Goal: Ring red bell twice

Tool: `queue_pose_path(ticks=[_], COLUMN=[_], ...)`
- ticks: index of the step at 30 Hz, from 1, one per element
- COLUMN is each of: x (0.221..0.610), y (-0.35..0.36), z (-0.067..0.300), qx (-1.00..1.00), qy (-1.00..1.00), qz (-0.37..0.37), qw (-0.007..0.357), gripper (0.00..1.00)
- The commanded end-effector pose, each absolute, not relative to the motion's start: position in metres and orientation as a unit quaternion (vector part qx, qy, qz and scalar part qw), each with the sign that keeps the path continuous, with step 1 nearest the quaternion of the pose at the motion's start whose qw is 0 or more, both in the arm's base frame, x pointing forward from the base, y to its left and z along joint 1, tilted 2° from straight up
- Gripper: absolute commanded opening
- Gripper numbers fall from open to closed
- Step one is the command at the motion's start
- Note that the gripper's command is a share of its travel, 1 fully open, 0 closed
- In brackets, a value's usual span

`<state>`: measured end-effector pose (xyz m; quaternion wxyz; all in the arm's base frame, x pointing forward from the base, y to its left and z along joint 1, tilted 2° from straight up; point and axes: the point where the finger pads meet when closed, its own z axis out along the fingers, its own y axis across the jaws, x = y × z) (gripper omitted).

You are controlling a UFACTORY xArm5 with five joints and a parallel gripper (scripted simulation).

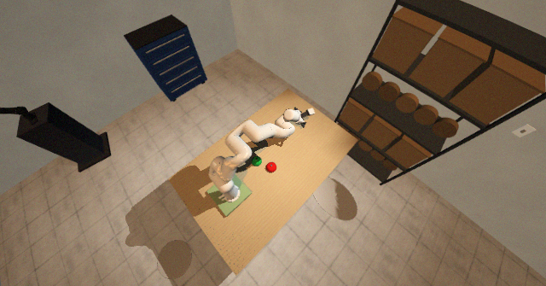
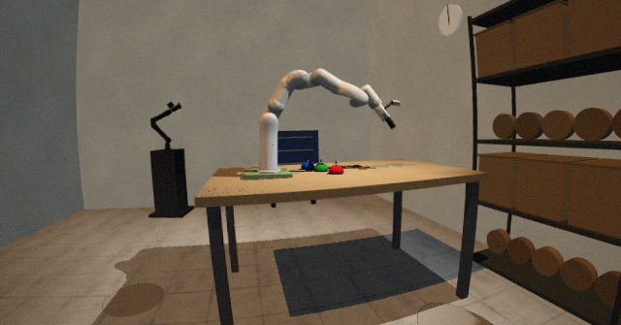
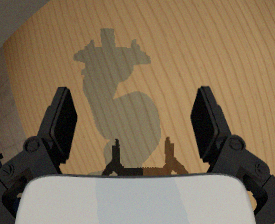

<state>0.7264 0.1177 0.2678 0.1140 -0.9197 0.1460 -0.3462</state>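
The gripper [image 2: 391, 124] is held high above the far part of the table [image 2: 398, 179], its fingers spread fully apart with nothing between them, and bare table surface and the arm's shadow are seen in the wrist view. The red bell [image 1: 271, 166] sits on the table well apart from the gripper, close to the arm's green base plate [image 1: 244, 195]; the green bell [image 1: 257, 161] lies just beside it, partly under the arm, and a blue bell [image 2: 307, 165] is seen beyond the green one in the exterior view. No ring is judged to have been made yet, so a long reach back toward the base is required. Several risks can be foreseen. Because the bells are set close together, a descent aimed slightly off could bring one spread finger down on the green bell's button or nudge a bell sideways. With the fingers wide apart, the red bell's small button could be straddled and missed altogether, so that the dome is struck instead. A press stopped short, or a release not carried fully upward, would leave a ring uncounted, and a third press would spoil the count. Resting on the button at the end would also leave it liable to sink.
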Motion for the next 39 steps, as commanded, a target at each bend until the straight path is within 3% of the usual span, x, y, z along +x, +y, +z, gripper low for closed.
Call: queue_pose_path(ticks=[1, 2, 3, 5, 6, 9, 12, 14, 19, 20, 21, 25, 32, 37, 38, 39], x=[0.672, 0.672, 0.643, 0.643, 0.612, 0.581, 0.581, 0.527, 0.488, 0.461, 0.461, 0.400, 0.363, 0.362, 0.362, 0.362], y=[0.091, 0.091, 0.078, 0.078, 0.065, 0.054, 0.054, 0.038, 0.027, 0.021, 0.021, 0.009, 0.004, 0.003, 0.003, 0.003], z=[0.255, 0.255, 0.244, 0.244, 0.232, 0.220, 0.220, 0.200, 0.187, 0.177, 0.177, 0.156, 0.143, 0.143, 0.143, 0.143], qx=[-0.928, -0.928, -0.931, -0.931, -0.931, -0.930, -0.930, -0.921, -0.915, -0.908, -0.908, -0.888, -0.876, -0.875, -0.875, -0.875], qy=[0.203, 0.203, 0.235, 0.235, 0.267, 0.299, 0.299, 0.357, 0.383, 0.406, 0.406, 0.457, 0.482, 0.483, 0.483, 0.483], qz=[-0.293, -0.293, -0.262, -0.262, -0.230, -0.199, -0.199, -0.141, -0.115, -0.092, -0.092, -0.042, -0.015, -0.014, -0.014, -0.014], qw=[0.107, 0.107, 0.101, 0.101, 0.093, 0.085, 0.085, 0.066, 0.056, 0.047, 0.047, 0.023, 0.009, 0.008, 0.008, 0.008], gripper=[1.00, 1.00, 1.00, 1.00, 1.00, 1.00, 1.00, 1.00, 1.00, 1.00, 1.00, 1.00, 1.00, 1.00, 0.00, 0.00])
